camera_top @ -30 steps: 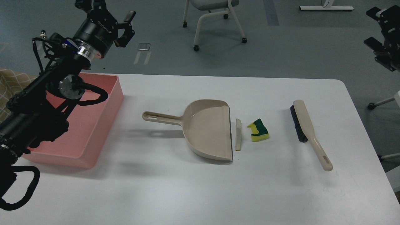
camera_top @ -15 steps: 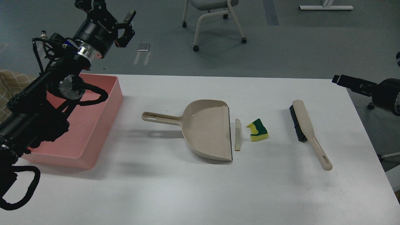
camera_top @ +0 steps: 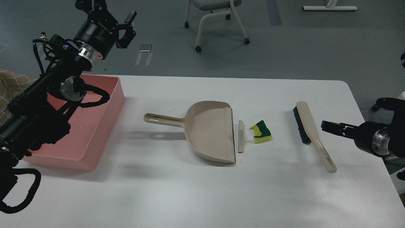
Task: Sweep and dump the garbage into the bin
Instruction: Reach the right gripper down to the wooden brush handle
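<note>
The garbage lies mid-table: a yellow sponge chunk with a green layer (camera_top: 261, 132) and a thin off-white foam strip (camera_top: 241, 136), the strip right at the dustpan's mouth. The beige dustpan (camera_top: 211, 131) lies flat, handle pointing left. The beige brush (camera_top: 311, 133) lies to the right of the sponge. The pink bin (camera_top: 98, 126) stands at the table's left, partly behind my left arm. My left gripper (camera_top: 107, 9) is open and empty, high above the bin's far edge. My right gripper (camera_top: 326, 126) is just right of the brush, seen side-on and dark.
The white table's right edge (camera_top: 367, 126) passes under my right arm. A wheeled chair (camera_top: 218, 19) stands on the floor beyond the table. A patterned cloth (camera_top: 12, 85) shows at the far left.
My right arm has come down and in from the upper right to just beside the brush. My left arm has hardly moved. Nothing on the table has moved.
</note>
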